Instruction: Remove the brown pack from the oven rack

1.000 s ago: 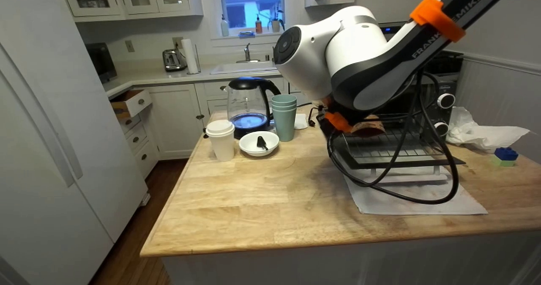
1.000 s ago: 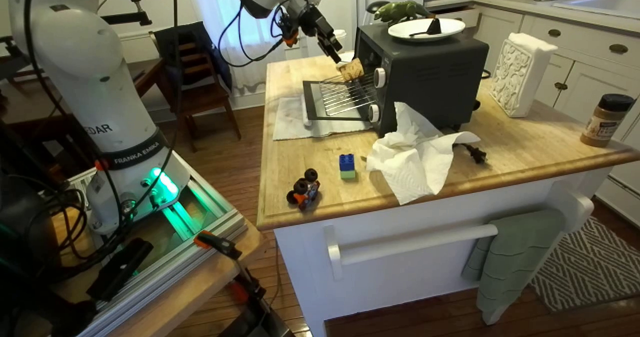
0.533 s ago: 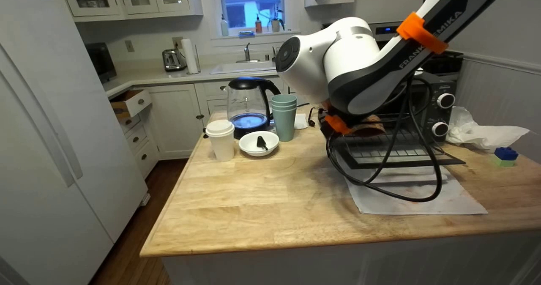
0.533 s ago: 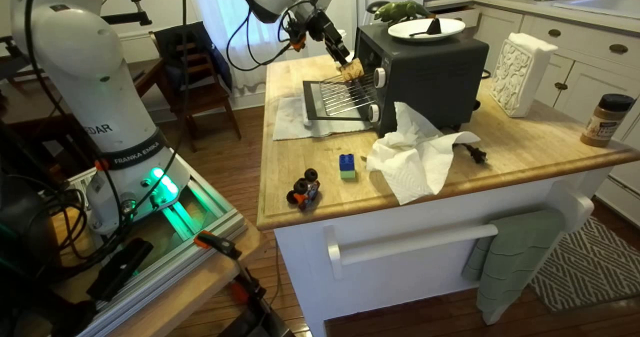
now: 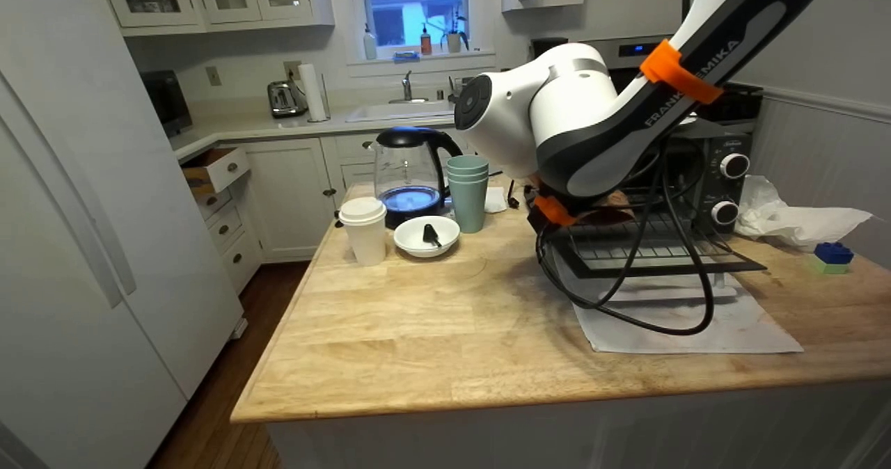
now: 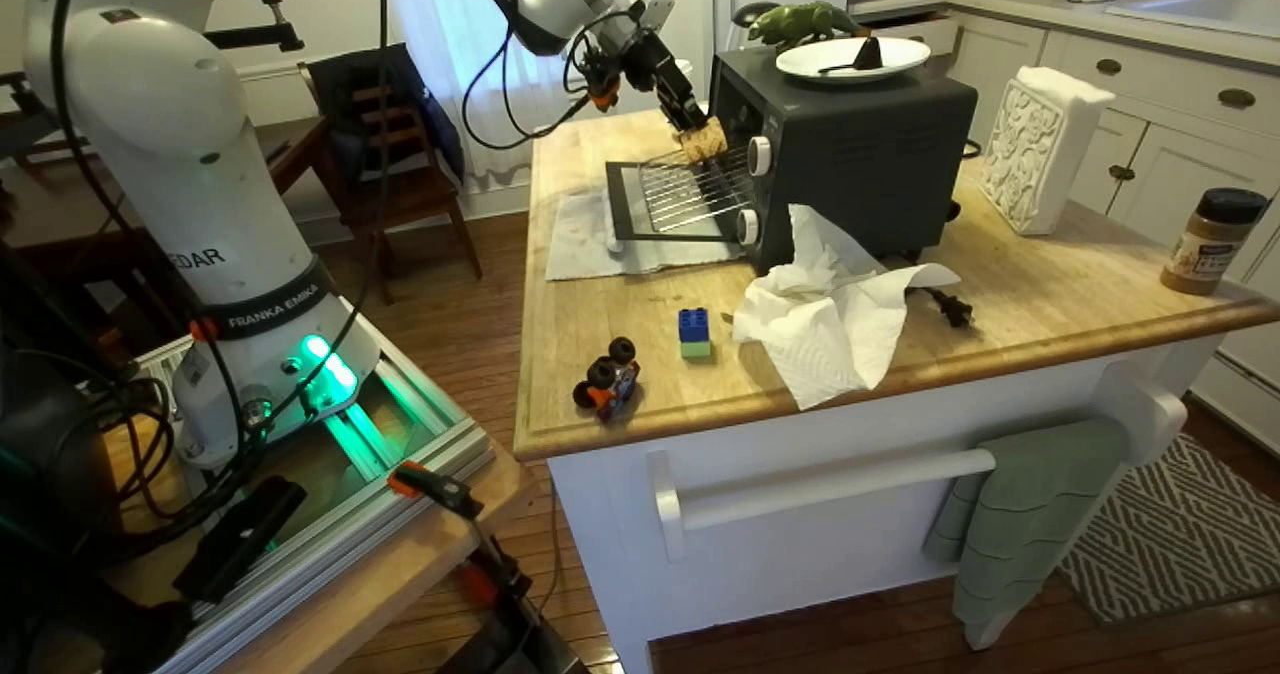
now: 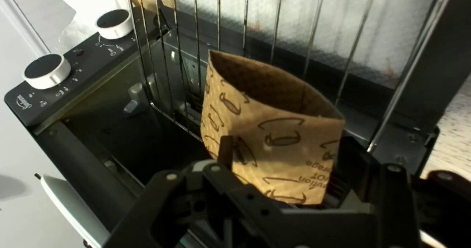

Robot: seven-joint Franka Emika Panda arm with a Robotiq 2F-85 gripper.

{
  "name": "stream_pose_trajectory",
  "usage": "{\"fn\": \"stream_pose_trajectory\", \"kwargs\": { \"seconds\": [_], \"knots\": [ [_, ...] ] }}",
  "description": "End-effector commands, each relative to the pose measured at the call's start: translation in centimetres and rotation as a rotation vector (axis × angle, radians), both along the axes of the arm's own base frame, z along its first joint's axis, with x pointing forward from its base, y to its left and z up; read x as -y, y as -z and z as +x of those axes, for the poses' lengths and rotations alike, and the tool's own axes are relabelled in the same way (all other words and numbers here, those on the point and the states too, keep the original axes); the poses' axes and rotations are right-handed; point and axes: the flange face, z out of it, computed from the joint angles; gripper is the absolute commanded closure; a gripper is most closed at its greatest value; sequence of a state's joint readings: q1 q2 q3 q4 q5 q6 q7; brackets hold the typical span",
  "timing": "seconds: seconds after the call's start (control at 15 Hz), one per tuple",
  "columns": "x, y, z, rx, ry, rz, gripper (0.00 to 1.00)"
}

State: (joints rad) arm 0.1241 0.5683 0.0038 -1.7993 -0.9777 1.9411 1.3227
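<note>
at the mouth of the toaster oven (image 6: 850, 154), the brown pack (image 7: 272, 130) is flanked by the gripper (image 7: 287, 145), whose jaws are parted, apparently with no hold taken. the pack appears to be borne by the oven rack (image 6: 690, 194). it is best centred between the jaws before they are drawn together, and its thin walls are best pressed lightly, lest they be crumpled; a straight lift, clear of the rack, is then advised. inside the open-topped pack, only the shaded inner wall is made out. atop the toaster oven, a dark wedge-shaped thing (image 6: 868, 54) is held on a white plate (image 6: 800, 57). a black object (image 5: 431, 235) is cradled in a white bowl (image 5: 409, 236), between a lidded cup (image 5: 365, 236) and stacked green cups (image 5: 468, 197).
</note>
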Motion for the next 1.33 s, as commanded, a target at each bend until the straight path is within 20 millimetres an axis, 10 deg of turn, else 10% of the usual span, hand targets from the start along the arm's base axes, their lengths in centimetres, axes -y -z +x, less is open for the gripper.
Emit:
{"fn": "stream_pose_trajectory", "kwargs": {
  "seconds": [0.0, 0.47, 1.27],
  "knots": [
    [-0.2, -0.3, 0.5, 0.009, 0.009, -0.02, 0.51],
    [-1.2, -1.7, -0.5, -0.003, 0.024, 0.046, 0.98],
    [-6.8, -12.2, -7.1, -0.028, -0.077, 0.222, 0.99]
  ]
}}
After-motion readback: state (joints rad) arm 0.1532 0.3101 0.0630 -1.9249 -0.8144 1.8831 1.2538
